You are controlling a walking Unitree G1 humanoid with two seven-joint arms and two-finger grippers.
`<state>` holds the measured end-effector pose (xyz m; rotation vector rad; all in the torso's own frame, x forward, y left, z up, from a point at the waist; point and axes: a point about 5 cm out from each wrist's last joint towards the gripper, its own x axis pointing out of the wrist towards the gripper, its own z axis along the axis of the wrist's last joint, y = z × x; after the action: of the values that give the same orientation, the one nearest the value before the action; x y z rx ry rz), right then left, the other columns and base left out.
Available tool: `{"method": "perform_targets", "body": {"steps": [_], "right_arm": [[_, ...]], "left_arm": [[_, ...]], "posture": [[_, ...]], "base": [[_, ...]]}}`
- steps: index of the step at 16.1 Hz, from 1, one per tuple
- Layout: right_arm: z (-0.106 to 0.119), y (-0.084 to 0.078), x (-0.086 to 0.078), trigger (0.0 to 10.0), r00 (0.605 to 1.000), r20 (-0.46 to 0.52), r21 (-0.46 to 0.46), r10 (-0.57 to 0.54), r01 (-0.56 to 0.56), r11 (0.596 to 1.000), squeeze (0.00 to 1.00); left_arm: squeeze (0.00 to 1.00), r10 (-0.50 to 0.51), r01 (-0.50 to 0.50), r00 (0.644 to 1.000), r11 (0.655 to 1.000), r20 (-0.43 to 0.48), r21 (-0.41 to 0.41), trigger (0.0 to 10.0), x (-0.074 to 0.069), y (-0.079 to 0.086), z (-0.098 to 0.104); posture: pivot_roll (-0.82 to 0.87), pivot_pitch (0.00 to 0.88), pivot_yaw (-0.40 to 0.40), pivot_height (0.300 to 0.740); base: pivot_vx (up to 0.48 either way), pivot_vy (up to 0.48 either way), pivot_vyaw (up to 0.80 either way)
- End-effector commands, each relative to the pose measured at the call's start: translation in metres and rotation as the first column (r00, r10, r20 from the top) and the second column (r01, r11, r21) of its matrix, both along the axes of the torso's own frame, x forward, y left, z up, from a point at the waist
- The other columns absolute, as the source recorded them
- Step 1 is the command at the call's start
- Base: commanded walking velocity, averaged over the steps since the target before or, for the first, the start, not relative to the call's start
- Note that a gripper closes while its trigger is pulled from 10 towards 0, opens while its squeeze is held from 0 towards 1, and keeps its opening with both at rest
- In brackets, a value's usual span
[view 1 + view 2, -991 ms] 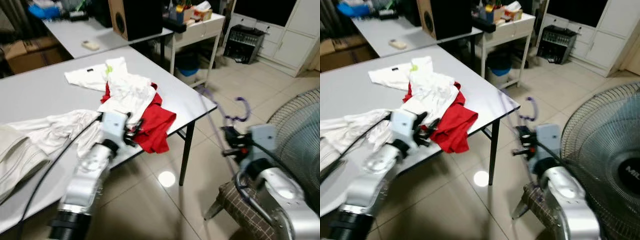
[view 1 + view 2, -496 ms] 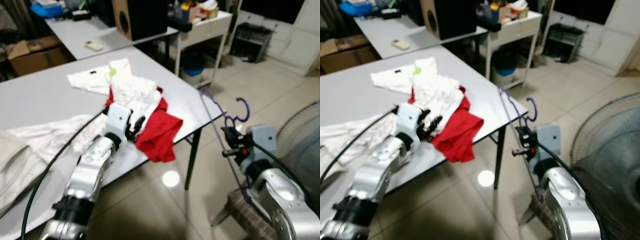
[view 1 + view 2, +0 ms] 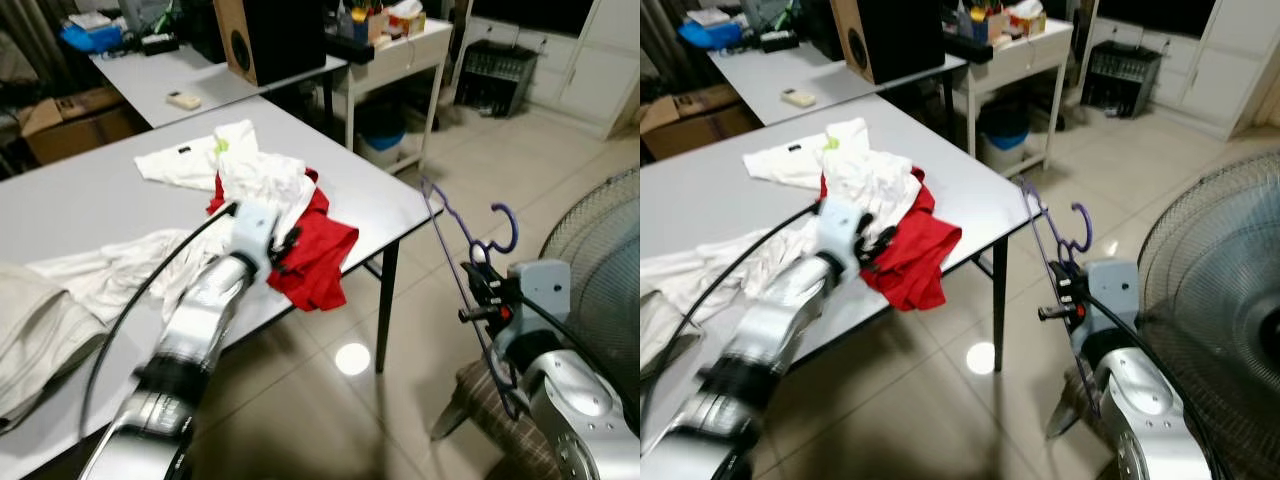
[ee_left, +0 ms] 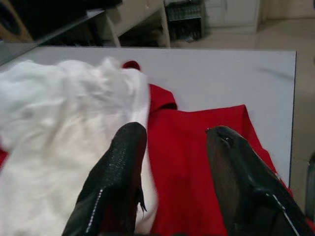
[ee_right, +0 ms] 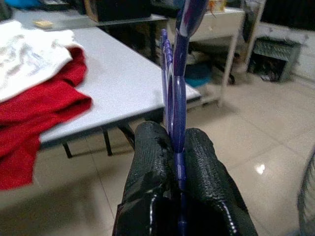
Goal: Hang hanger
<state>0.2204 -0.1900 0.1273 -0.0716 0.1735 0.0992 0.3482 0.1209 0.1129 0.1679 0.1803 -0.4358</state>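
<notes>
While right tool [image 5: 173, 162] clamps one purple wire hanger [image 3: 462, 248] | left tool [image 4: 172, 162] spread over one red garment [image 3: 318, 252] | one grey table [image 3: 90, 205]

Purple hanger [image 3: 470, 250]; red garment [image 3: 318, 252] w/ white shirt [image 3: 262, 180]; grey table [image 3: 90, 205]; black pincer fingers [image 5: 147, 162].

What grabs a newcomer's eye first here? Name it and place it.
The red garment spilling over the grey table's near edge under white clothes, with the open left gripper above it. Off the table's corner, the right gripper is clamped on a purple hanger beside a fan.
</notes>
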Motion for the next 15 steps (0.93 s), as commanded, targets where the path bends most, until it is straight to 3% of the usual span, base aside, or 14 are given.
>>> {"method": "perform_targets", "body": {"steps": [1,2,3,4,6,7,9,11,12,15], "right_arm": [[0.003,-0.006,-0.002,10.0,0.999,0.004,-0.023,-0.037,0.037,0.999,0.00],[0.002,-0.007,-0.006,10.0,0.999,0.001,-0.026,-0.045,0.045,0.999,0.00],[0.003,-0.007,-0.007,10.0,0.999,0.001,-0.026,-0.046,0.046,0.999,0.00],[0.003,-0.007,-0.011,10.0,0.999,-0.006,-0.027,-0.046,0.046,0.999,0.00],[0.004,-0.004,-0.014,10.0,0.999,-0.017,-0.027,-0.036,0.035,0.999,0.00],[0.003,-0.003,-0.016,10.0,0.999,-0.024,-0.029,-0.032,0.032,0.999,0.00],[0.003,-0.002,-0.018,10.0,0.999,-0.030,-0.033,-0.033,0.032,0.999,0.00],[0.003,-0.001,-0.019,10.0,0.999,-0.029,-0.034,-0.031,0.030,0.999,0.00],[0.003,-0.001,-0.020,10.0,0.999,-0.031,-0.034,-0.029,0.028,0.999,0.00],[0.001,0.002,-0.023,10.0,0.999,-0.054,-0.034,-0.008,0.006,0.999,0.00]], "left_arm": [[0.00,0.016,-0.015,1.000,1.000,-0.013,0.024,9.6,0.005,0.003,-0.003],[0.00,0.039,-0.038,0.999,0.998,-0.023,0.048,6.7,0.007,0.004,-0.006],[0.00,0.052,-0.050,0.998,0.997,-0.028,0.062,6.7,0.008,0.005,-0.008],[0.00,0.078,-0.074,0.996,0.994,-0.042,0.085,4.9,0.009,0.008,-0.013],[0.00,0.088,-0.080,0.994,0.991,-0.071,0.104,5.9,0.009,0.010,-0.018],[0.00,0.085,-0.073,0.992,0.990,-0.092,0.123,5.9,0.006,0.009,-0.024],[0.00,0.131,-0.113,0.988,0.972,-0.077,0.206,8.9,0.006,0.016,-0.031],[0.00,0.170,-0.156,0.984,0.964,-0.052,0.217,9.1,0.008,0.021,-0.030],[0.00,0.181,-0.170,0.983,0.963,-0.037,0.208,10.0,0.009,0.022,-0.029],[0.00,0.205,-0.195,0.978,0.958,-0.026,0.208,10.0,0.008,0.027,-0.032]], "posture": [[-0.29,0.000,0.136,0.740],[-0.30,0.000,0.136,0.740],[-0.31,0.000,0.134,0.740],[-0.32,0.000,0.130,0.740],[-0.33,0.000,0.127,0.740],[-0.33,0.000,0.127,0.740],[-0.34,0.000,0.122,0.740],[-0.34,0.000,0.120,0.740],[-0.34,0.000,0.112,0.740],[-0.34,0.000,0.099,0.740]], "base": [[0.000,0.000,0.00],[0.000,0.000,0.00],[0.000,0.000,0.00],[0.000,0.000,0.00],[0.000,0.000,0.00],[0.000,0.000,0.00],[0.000,0.000,0.00],[0.000,0.000,0.00],[0.000,0.000,0.00],[0.000,0.000,0.00]]}}
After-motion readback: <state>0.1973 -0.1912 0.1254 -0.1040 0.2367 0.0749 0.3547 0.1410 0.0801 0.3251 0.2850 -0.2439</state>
